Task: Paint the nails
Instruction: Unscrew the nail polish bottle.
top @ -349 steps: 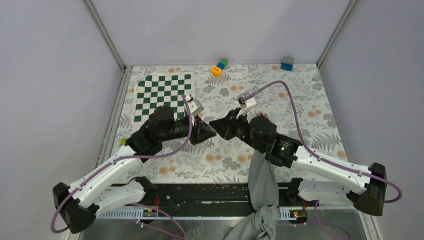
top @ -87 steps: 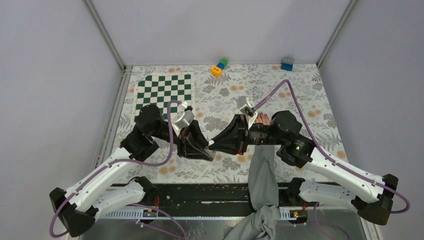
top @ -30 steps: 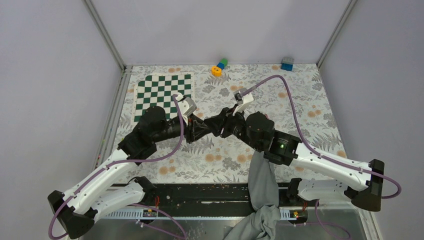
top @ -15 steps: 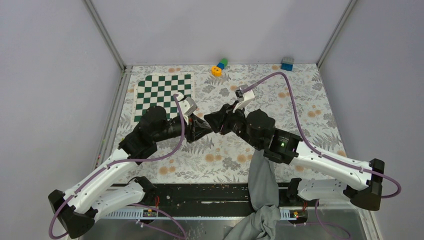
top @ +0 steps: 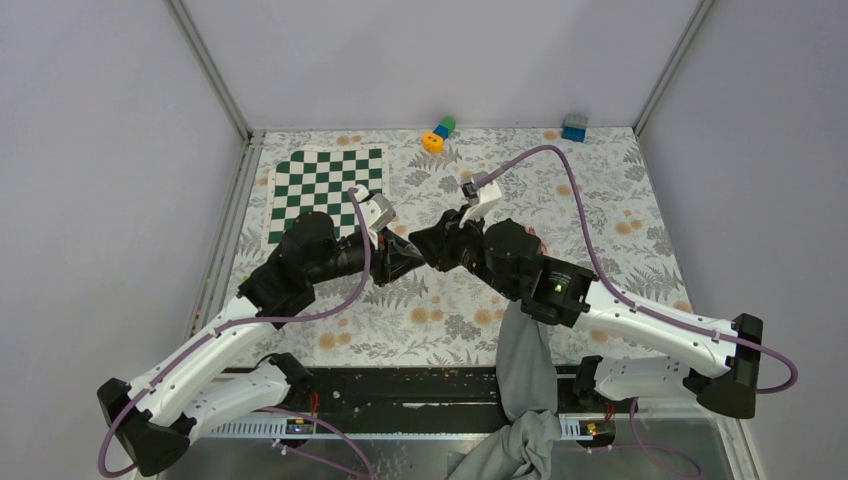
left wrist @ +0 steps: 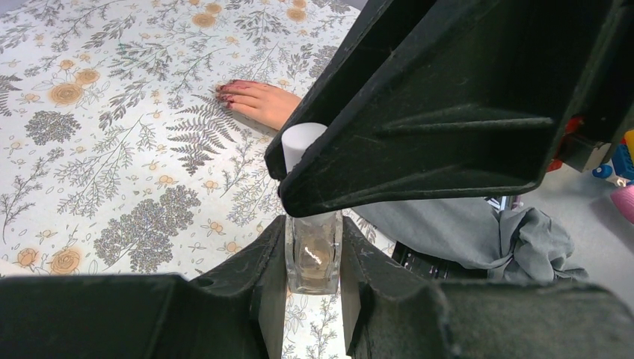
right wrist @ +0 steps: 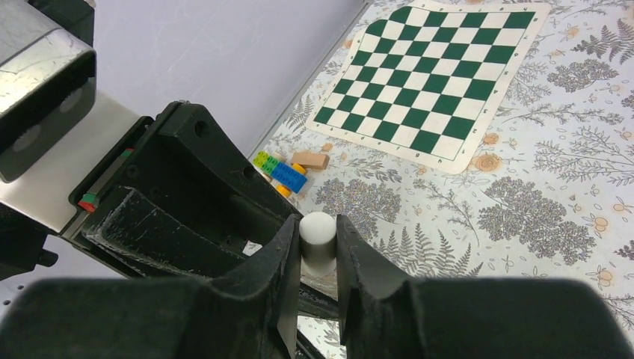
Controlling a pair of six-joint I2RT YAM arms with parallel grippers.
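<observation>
My left gripper [left wrist: 314, 250] is shut on a small clear glass polish bottle [left wrist: 314, 262] and holds it above the table. My right gripper [right wrist: 319, 247] is shut on the bottle's white cap [right wrist: 318, 230], which also shows in the left wrist view [left wrist: 300, 142]. In the top view the two grippers [top: 405, 262] [top: 432, 250] meet nose to nose at mid table. A bare hand [left wrist: 262, 103] lies flat on the floral cloth, with dark-reddish nails [left wrist: 224, 93]. Its grey sleeve [top: 525, 350] runs under my right arm, which hides the hand from above.
A green-and-white chessboard mat [top: 325, 190] lies at the back left. Toy blocks [top: 438, 133] and a blue block [top: 574, 127] sit at the far edge. Coloured bricks and a wooden block [right wrist: 288, 170] lie by the left rail. Grey walls enclose the table.
Since about three seconds ago both grippers have stayed close together at the bottle. Over the last half second the right wrist shifted slightly left; the right gripper has just closed.
</observation>
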